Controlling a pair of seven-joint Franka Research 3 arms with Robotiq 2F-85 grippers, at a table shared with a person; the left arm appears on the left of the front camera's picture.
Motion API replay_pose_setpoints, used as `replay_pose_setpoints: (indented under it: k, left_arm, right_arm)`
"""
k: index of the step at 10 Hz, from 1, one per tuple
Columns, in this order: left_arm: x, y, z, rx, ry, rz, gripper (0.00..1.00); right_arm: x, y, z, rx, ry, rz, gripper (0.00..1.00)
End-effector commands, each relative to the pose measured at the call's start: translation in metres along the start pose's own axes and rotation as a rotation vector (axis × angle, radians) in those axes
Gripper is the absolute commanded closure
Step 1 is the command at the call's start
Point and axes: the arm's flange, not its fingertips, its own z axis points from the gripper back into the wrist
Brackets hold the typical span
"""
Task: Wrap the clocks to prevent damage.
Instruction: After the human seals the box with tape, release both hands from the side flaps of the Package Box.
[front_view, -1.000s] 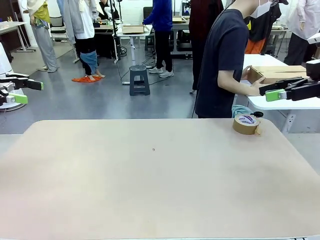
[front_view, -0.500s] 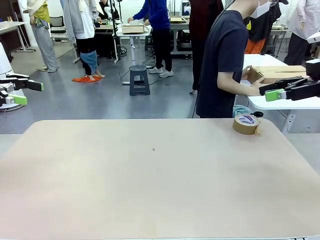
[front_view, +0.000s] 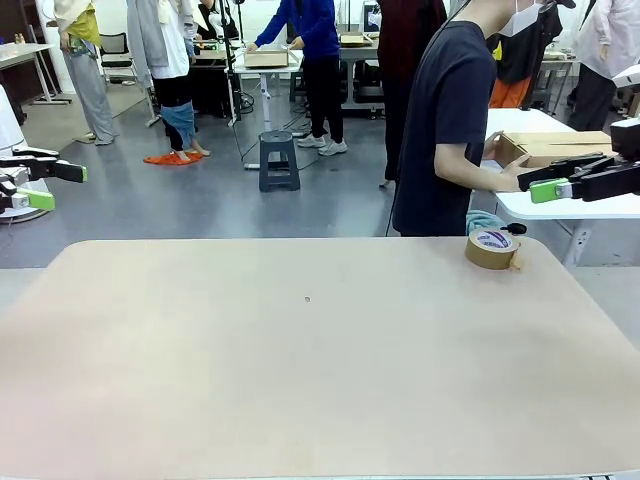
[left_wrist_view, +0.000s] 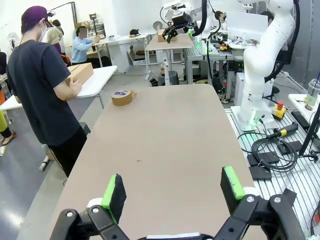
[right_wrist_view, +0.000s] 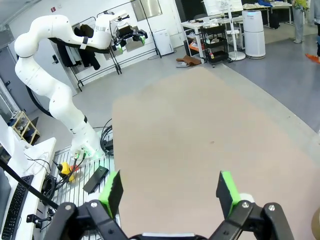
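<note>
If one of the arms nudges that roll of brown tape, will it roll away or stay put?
The roll of brown tape lies flat on the table, so a nudge would probably slide it, not roll it. It sits close to the far edge, so a push away from the robot might send it off. It looks rigid.

**Three views around one tan table**

The front view sits at the robot's edge of the table, low and close, facing across it toward the person standing past the far edge; a roll of tape marks the far right corner.

The left wrist view hangs off one end of the table and looks down its whole length, with the tape far off.

The right wrist view hangs off the opposite end, facing back along the table.

All three share the tabletop; the front and left wrist views share the tape and the person.
</note>
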Motion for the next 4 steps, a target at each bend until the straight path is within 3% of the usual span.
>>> replay_pose_setpoints:
  k: [1, 4]
  left_arm:
    - [0.0007, 0.0002, 0.0008, 0.011, -0.002, 0.001, 0.00]
    - [0.0007, 0.0002, 0.0008, 0.011, -0.002, 0.001, 0.00]
  right_arm:
    - [-0.0015, 0.0023, 0.0000, 0.006, -0.012, 0.002, 0.00]
    - [-0.0015, 0.0023, 0.0000, 0.006, -0.012, 0.002, 0.00]
